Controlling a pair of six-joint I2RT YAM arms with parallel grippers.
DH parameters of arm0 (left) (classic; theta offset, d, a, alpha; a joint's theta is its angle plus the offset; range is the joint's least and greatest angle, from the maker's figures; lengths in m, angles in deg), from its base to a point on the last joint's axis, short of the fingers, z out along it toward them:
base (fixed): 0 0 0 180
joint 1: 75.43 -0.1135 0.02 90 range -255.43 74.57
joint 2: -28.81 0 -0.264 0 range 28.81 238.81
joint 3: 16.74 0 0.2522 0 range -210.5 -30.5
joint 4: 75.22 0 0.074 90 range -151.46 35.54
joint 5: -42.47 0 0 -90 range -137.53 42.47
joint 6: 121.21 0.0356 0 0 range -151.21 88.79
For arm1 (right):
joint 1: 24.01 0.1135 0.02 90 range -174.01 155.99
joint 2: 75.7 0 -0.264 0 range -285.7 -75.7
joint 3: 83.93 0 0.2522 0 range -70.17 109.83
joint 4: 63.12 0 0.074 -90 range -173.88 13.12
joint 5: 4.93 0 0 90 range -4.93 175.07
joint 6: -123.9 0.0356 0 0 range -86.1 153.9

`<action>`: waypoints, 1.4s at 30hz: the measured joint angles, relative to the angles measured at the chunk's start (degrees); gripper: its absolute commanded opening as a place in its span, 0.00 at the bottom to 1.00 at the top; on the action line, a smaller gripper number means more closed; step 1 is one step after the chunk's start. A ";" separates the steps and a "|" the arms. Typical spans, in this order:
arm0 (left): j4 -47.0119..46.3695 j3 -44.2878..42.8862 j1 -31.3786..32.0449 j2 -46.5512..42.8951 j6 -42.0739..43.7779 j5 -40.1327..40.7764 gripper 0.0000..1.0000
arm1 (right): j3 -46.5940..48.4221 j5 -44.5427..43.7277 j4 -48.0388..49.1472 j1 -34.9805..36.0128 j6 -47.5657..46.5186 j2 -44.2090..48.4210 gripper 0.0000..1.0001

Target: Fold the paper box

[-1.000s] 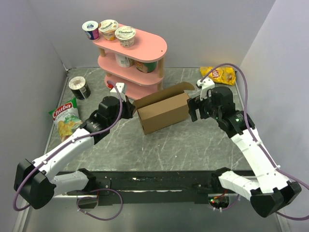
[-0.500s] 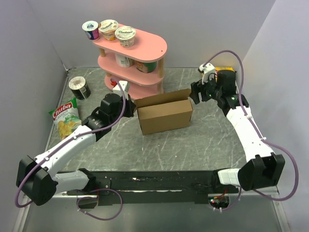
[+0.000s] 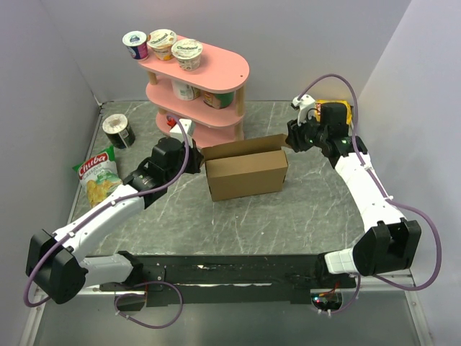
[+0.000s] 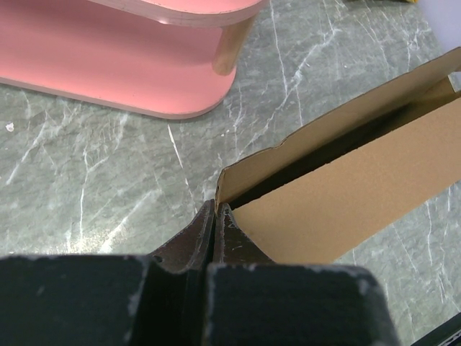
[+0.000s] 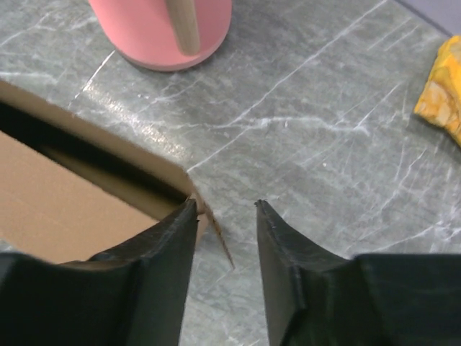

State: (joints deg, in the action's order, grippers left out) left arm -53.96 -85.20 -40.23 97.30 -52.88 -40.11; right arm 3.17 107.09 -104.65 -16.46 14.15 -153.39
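The paper box [image 3: 245, 175] is brown cardboard, standing as a shallow open box at the table's middle with its back flap raised. My left gripper [image 3: 196, 162] is at its left end. In the left wrist view the left gripper [image 4: 216, 207] is shut, pinching the edge of the box's [image 4: 346, 194] end wall between its tips. My right gripper [image 3: 292, 140] is at the box's right rear corner. In the right wrist view the right gripper [image 5: 225, 203] stands open, with a thin flap edge of the box [image 5: 65, 194] between the fingers, close to the left one.
A pink three-tier shelf [image 3: 198, 79] with yogurt cups stands just behind the box, also in the wrist views as the shelf [image 4: 122, 65] [image 5: 162, 29]. A tin can [image 3: 118, 130] and a chips bag [image 3: 97, 176] lie at the left. A yellow snack bag [image 3: 333, 109] is at the back right.
The box has swung to lie more square to the table. My right gripper has moved back to the box's right rear corner and its jaws have narrowed. The left gripper stays shut.
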 measured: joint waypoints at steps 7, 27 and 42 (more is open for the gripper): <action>0.50 -0.42 0.11 0.22 -0.07 -0.09 0.01 | 0.00 0.33 -2.97 0.07 1.99 -0.09 0.07; 0.96 -4.74 0.96 5.29 -1.14 2.49 0.01 | -2.78 -9.88 -6.54 5.25 13.16 5.68 0.00; 0.48 -5.57 5.20 6.78 -2.25 9.62 0.01 | -5.57 -23.69 -6.45 10.86 25.97 7.82 0.00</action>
State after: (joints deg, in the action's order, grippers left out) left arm -53.47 -90.77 -35.03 104.07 -55.14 -30.49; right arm -2.40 83.40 -111.10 -5.60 40.12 -145.56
